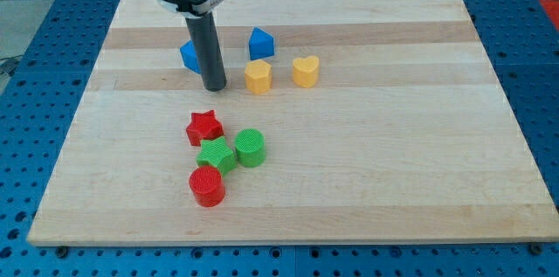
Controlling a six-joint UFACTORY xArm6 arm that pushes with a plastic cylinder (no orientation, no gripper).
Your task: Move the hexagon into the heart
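Observation:
The yellow hexagon [258,76] stands on the wooden board, with the yellow heart [305,71] a short gap to its right. My tip [214,88] rests on the board just to the left of the yellow hexagon, a small gap between them. The rod partly hides a blue block [189,55] behind it, whose shape I cannot make out.
A blue block [261,44] sits above the hexagon. Lower down, a red star [203,127], a green star [215,154], a green cylinder [250,147] and a red cylinder [207,186] cluster together. The board [419,137] lies on a blue table.

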